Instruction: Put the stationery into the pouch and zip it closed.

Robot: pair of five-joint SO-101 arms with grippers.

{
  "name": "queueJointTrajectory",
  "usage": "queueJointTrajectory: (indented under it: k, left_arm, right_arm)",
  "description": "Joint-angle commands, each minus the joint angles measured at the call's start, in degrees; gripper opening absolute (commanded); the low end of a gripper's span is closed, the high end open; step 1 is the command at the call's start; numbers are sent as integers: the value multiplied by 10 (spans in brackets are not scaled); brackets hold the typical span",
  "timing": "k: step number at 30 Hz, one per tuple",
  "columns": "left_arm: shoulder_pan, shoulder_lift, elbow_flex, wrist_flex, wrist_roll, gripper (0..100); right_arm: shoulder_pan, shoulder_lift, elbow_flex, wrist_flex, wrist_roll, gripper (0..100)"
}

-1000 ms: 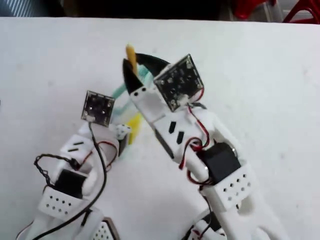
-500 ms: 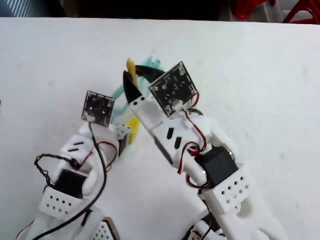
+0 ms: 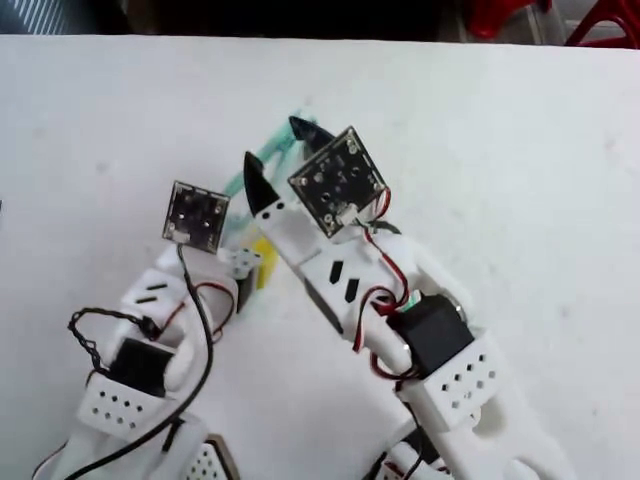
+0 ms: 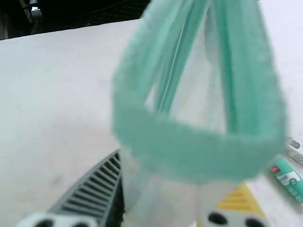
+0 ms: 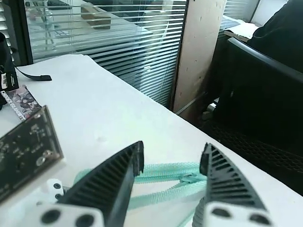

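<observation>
- The right pincer stands with its two black fingers spread well apart and nothing between them. From its own wrist view the ribbed inner faces look at each other across an empty gap.
- Below that gap is the green zip band of the pouch, held up open above the white bench. Whether either fingertip touches the band cannot be told; they appear to hang just above it.
- In the high view the pouch shows as a thin green strip. It runs from beside the left arm's camera board up to the right pincer's fingertips, near the middle of the bench.
- The left pincer sits low and close to the right arm. In its own wrist view the pouch's see-through wall runs down between the grey ribbed finger and the yellow finger, so it looks clamped on the pouch's edge.
- The pouch fills much of that view, its green rim held up as an open loop with the mouth gaping.
- The yellow thing is the left pincer's own finger; the high view shows it as a yellow patch on that pincer.
- A green pen lies on the bench beyond the pouch, outside it.
</observation>
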Motion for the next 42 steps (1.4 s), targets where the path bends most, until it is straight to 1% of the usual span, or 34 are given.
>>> queueJointTrajectory:
  k: [1, 4, 7, 9, 11, 13, 17, 20, 22, 26, 29, 31, 35, 42]
  left_arm:
    - [7, 0, -3, 1, -3, 215]
    - [7, 0, -3, 2, -3, 215]
    - [7, 0, -3, 2, -3, 215]
    - [7, 0, -3, 2, -3, 215]
    - [7, 0, -3, 2, -3, 215]
    - [7, 0, -3, 2, -3, 215]
    - [7, 0, -3, 3, -3, 215]
    - [7, 0, -3, 4, -3, 215]
    - [7, 0, -3, 4, -3, 215]
    - [7, 0, -3, 4, -3, 215]
    - [7, 0, -3, 4, -3, 215]
    - [7, 0, -3, 4, -3, 215]
    - [7, 0, -2, 5, -3, 215]
    - [7, 0, -2, 5, -3, 215]
  right_arm:
    - [1, -15, -13, 1, 0, 181]
    - [23, -15, -36, 32, -4, 180]
    - [39, -15, -76, 99, 0, 180]
    - [65, -15, -99, 142, 1, 180]
    - [111, -9, -116, 171, 1, 180]
    - [176, -7, -115, 188, 1, 180]
    - [295, 37, -76, 208, 1, 180]
    - [348, 97, -42, 223, 2, 180]
    - [371, 136, -32, 240, 33, 180]
    - [386, 225, -4, 260, 157, 173]
    - [387, 312, 17, 248, 212, 127]
    - [388, 371, 17, 229, 215, 115]
    - [386, 455, 16, 177, 214, 154]
    - [393, 499, 18, 165, 214, 159]
